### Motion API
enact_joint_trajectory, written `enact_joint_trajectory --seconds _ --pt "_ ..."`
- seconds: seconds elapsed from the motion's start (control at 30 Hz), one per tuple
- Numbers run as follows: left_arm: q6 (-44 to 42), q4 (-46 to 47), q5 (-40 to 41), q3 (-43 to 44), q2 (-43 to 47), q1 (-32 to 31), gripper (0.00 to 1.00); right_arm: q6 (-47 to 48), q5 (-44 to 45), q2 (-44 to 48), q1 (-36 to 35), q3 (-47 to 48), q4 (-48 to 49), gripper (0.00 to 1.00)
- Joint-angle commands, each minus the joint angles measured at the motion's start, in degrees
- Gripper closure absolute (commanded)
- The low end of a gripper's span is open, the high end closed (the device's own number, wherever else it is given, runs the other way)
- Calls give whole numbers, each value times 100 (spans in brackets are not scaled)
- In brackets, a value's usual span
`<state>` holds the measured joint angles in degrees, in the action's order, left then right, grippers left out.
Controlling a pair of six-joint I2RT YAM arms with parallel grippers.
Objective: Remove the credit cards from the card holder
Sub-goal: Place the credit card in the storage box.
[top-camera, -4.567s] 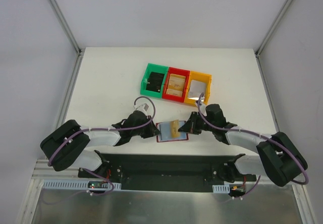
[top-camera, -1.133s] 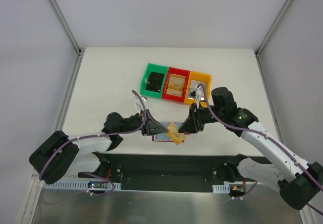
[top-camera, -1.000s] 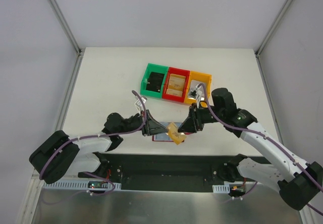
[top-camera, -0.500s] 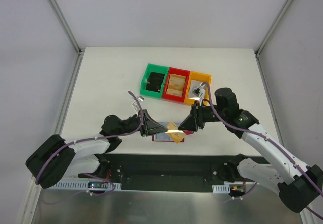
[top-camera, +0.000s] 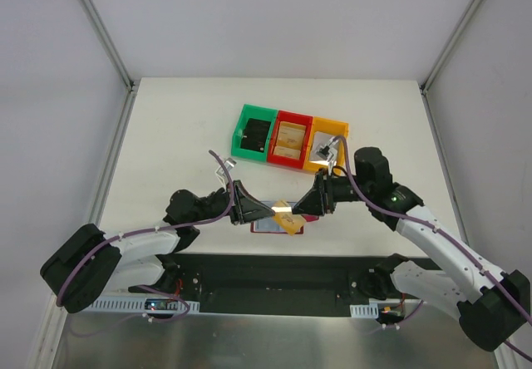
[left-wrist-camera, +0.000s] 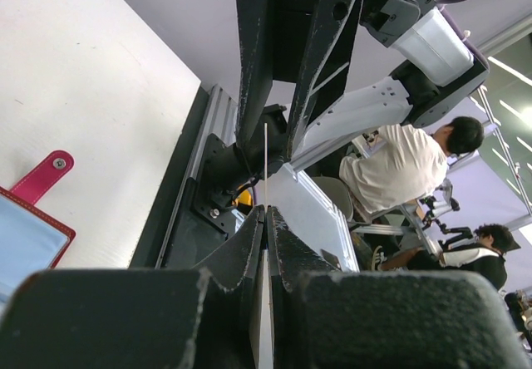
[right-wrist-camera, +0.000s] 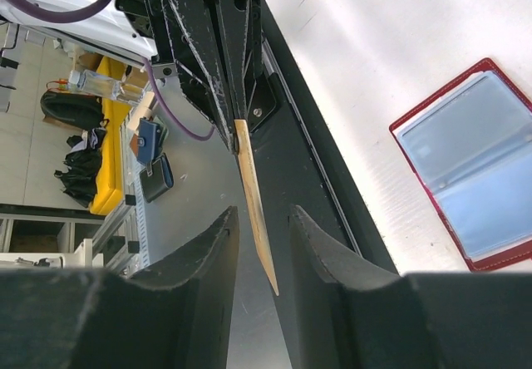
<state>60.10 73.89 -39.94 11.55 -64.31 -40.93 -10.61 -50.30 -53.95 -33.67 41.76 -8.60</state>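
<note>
The card (top-camera: 288, 221) rose; right wrist shows card holder (right-wrist-camera: 470, 165) open.

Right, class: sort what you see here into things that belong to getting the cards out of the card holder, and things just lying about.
Belongs to the job: card holder; yellowish card; left gripper, pinching the card; right gripper, jaws open around it.

Lying about: green bin; red bin; yellow bin.

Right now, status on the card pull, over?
Left pincer shut on tan card. Right pincer open, straddling it. Card holder open on table, nothing blocking.
</note>
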Motion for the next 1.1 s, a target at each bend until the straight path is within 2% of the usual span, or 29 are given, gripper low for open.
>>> enact_joint_trajectory --seconds 0.0,0.27,0.6,0.87,0.97,1.03,1.07 --pt "-15 2235 48 110 103 -47 100 -204 -252 87 -17 -10 455 68" --pt "-24 2235 75 154 103 -47 100 -222 -357 25 -69 -36 482 73" --pt "-7 2235 75 198 130 -38 100 -204 -375 -89 -105 -115 473 74" --pt "-7 2235 101 190 147 -47 100 -187 -410 -89 -96 -124 473 89" --pt "-7 2235 118 181 138 -47 100 -187 -436 -80 -105 -124 473 99" --pt "-7 2218 214 137 130 -47 100 -196 -445 -54 -105 -124 482 99" --pt "-7 2174 259 119 138 -47 92 -196 -463 -28 -105 -115 482 99"
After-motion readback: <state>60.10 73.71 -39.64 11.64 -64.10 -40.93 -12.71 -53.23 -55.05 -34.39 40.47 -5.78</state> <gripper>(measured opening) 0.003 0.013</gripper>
